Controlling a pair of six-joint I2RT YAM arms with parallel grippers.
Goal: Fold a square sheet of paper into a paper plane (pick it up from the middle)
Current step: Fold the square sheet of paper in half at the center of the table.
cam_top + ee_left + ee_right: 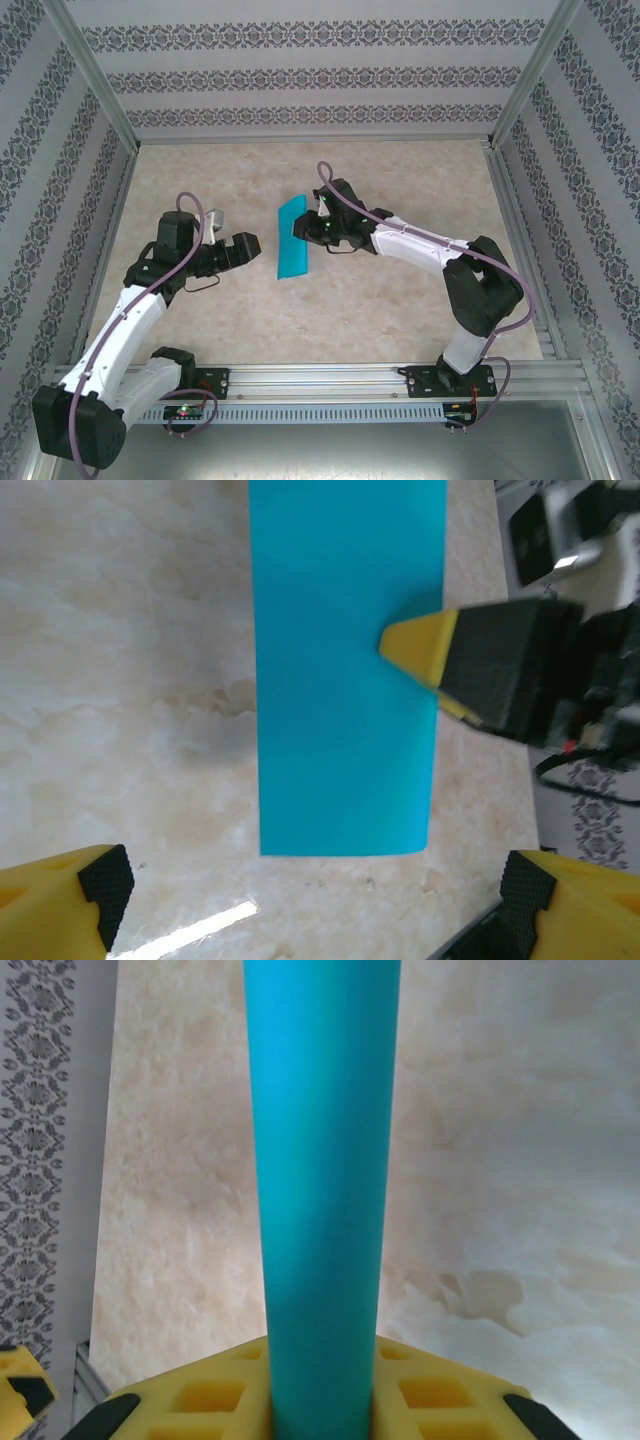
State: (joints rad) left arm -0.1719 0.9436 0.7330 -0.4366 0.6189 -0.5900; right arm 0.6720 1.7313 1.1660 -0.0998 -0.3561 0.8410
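A: Which step is this?
B: Early folding, I'd judge. The sheet of paper (290,240) is held up over mid-surface as a narrow strip, with the right end effector (308,229) pinching its right edge.
A: And the left end effector (248,247)?
B: Spread wide, empty, just left of it. Next comes a firm crease. Marbled beige surface (400,320), patterned walls (300,80).
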